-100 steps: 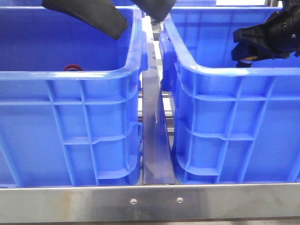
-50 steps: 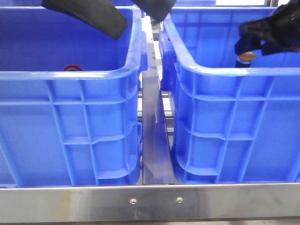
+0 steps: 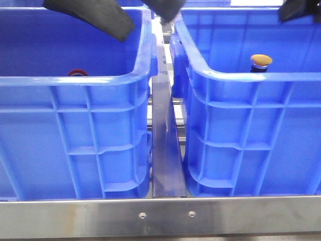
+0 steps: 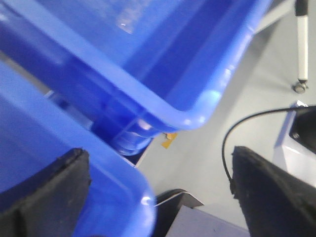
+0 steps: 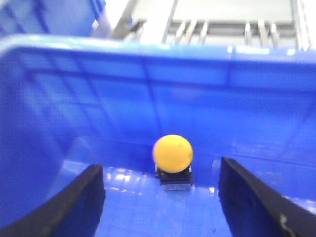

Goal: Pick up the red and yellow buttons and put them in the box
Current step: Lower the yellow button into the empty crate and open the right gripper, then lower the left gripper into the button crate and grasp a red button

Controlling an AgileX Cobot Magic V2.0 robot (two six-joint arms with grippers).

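The yellow button (image 3: 261,60) stands upright on the floor of the right blue box (image 3: 251,80); in the right wrist view its domed cap (image 5: 172,153) sits on a dark-and-silver body. My right gripper (image 5: 160,205) is open and empty, raised above and just behind the button; only a black part of it (image 3: 296,9) shows at the top right of the front view. The red button (image 3: 77,73) peeks over the near rim of the left blue box (image 3: 75,83). My left gripper (image 3: 148,22) is open and empty, its jaws straddling that box's near right corner.
A metal rail (image 3: 165,145) runs between the two boxes and a metal bar (image 3: 160,216) crosses the front. In the left wrist view the right blue box (image 4: 163,64), grey floor, a black cable (image 4: 237,133) and a castor (image 4: 298,88) show.
My right gripper has opened, let go of the yellow button and risen up and right out of the box. The button now stands alone. The left arm has not moved.
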